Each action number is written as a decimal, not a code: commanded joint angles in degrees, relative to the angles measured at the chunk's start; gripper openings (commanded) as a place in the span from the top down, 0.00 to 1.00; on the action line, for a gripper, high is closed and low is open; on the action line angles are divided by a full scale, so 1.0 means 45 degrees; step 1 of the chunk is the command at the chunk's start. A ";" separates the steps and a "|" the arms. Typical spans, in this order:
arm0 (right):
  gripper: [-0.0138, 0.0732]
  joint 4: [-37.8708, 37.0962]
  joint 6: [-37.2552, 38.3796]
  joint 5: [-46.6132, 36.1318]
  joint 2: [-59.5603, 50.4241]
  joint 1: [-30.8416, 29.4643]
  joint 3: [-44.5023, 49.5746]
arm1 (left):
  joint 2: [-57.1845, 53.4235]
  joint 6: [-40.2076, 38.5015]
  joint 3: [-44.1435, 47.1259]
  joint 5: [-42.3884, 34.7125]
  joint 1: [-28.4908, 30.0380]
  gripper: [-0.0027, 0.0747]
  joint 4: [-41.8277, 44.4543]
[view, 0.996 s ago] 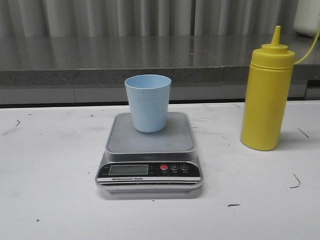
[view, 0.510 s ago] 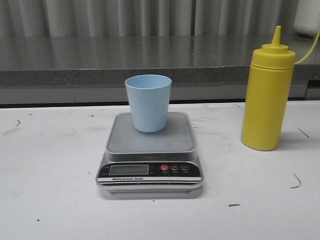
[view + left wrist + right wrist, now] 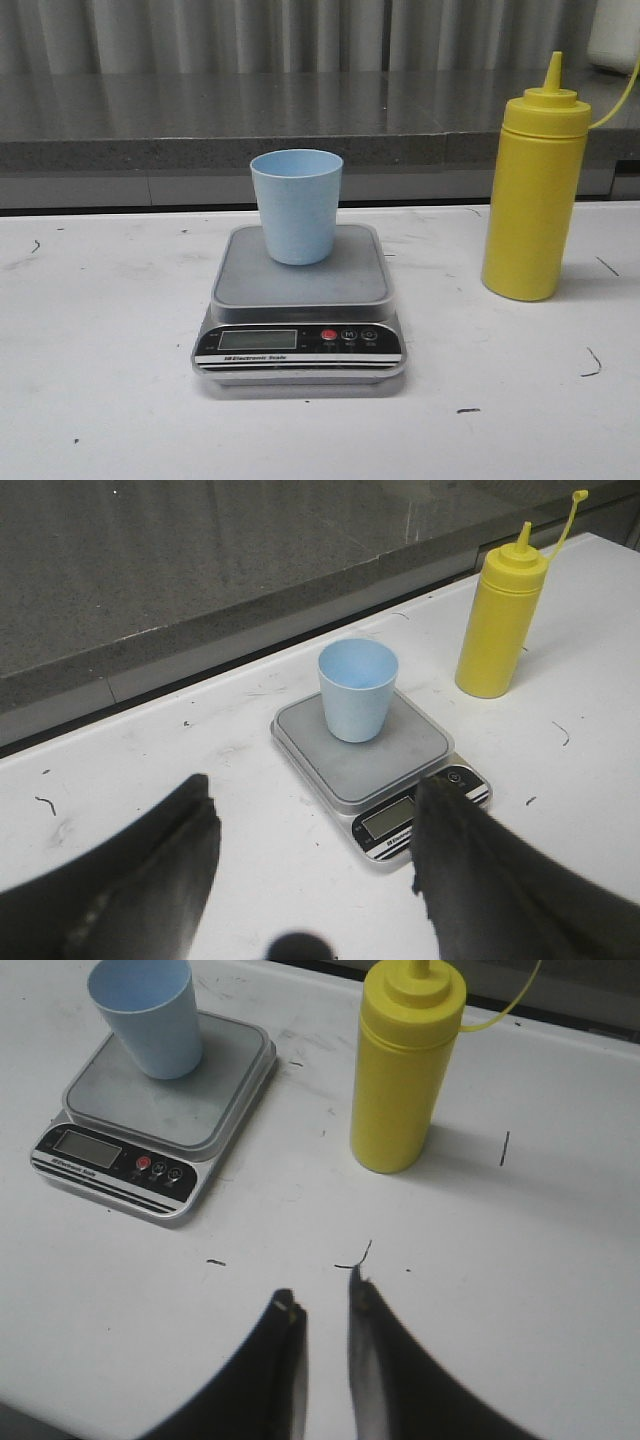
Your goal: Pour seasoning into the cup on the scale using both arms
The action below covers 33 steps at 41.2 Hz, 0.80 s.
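scale [image 3: 300, 300] display unreadable — strap [image 3: 622, 95] cropped

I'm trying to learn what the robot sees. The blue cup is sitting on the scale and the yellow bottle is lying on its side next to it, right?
Almost. The blue cup does sit on the scale, but the yellow bottle is not lying down. It stands upright on the table beside the scale, nozzle pointing up. The front view shows this clearly.

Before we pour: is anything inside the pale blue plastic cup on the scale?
The pale blue plastic cup looks empty: only bare blue inner wall and floor show. The silver-grey scale platform directly beneath it is covered.
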 commanded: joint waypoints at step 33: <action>0.98 0.0014 -0.0084 -0.1139 0.0030 -0.0012 -0.0310 | 0.0042 -0.0077 -0.0258 -0.1134 -0.0023 0.99 -0.0057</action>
